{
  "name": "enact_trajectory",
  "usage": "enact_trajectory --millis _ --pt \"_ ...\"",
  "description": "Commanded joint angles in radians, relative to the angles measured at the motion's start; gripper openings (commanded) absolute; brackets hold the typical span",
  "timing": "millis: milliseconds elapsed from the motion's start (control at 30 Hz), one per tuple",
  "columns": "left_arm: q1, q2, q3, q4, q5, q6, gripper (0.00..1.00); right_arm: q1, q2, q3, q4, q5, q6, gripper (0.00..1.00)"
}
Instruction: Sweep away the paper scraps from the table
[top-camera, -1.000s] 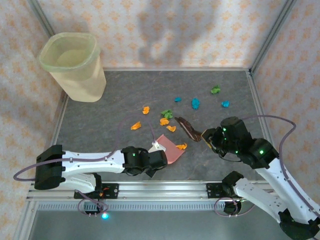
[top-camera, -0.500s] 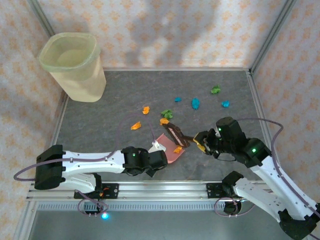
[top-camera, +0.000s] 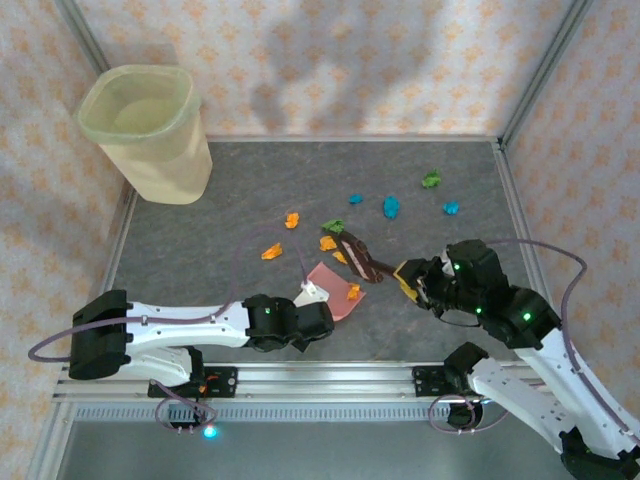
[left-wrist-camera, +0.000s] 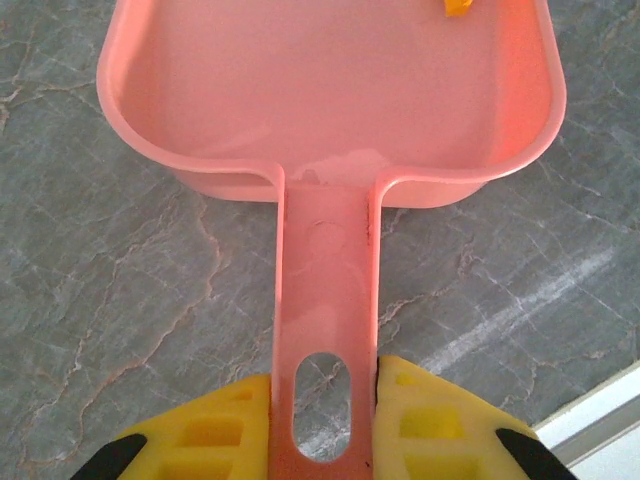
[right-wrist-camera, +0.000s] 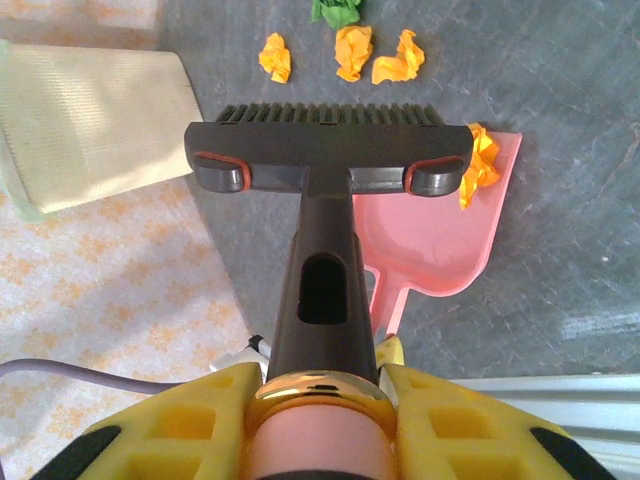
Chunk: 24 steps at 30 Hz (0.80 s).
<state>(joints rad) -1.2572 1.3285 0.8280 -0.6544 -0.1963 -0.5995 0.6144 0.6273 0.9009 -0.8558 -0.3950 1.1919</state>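
1. My right gripper (right-wrist-camera: 318, 392), clamped on the brush (right-wrist-camera: 330, 150), has swept left: one orange scrap (right-wrist-camera: 480, 160) now sits on the dustpan (left-wrist-camera: 330, 90) lip.
2. My left gripper (left-wrist-camera: 325, 430) stays clamped on the dustpan handle.
3. Other paper scraps (top-camera: 390, 207) still litter the table (top-camera: 220, 210) beyond.

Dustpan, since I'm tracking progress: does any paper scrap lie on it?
Yes, one orange scrap sits at the pink dustpan's open front edge.
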Motion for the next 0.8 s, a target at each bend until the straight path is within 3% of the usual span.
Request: enact_trajectory --millis 0,200,300,533,767 --pt "0.023 -0.028 -0.018 -0.021 -0.060 -0.042 0.00 -0.002 0.007 0.032 0.084 0.112 -0.070 0.00" --pt "0.059 -0.027 -0.026 -0.027 -0.069 -0.083 0.00 -0.002 0.027 -0.029 0.301 0.190 -0.275 0.00" --pt "0.071 -0.011 -0.024 -0.022 -0.065 -0.094 0.00 -0.003 0.086 -0.015 0.305 0.231 -0.350 0.00" --pt "0.089 0.022 -0.008 -0.027 -0.084 -0.114 0.00 -0.004 0.252 0.006 0.291 0.121 -0.402 0.00" --pt "0.097 0.044 0.003 -0.014 -0.095 -0.113 0.00 -0.003 0.295 -0.029 0.305 0.042 -0.391 0.00"
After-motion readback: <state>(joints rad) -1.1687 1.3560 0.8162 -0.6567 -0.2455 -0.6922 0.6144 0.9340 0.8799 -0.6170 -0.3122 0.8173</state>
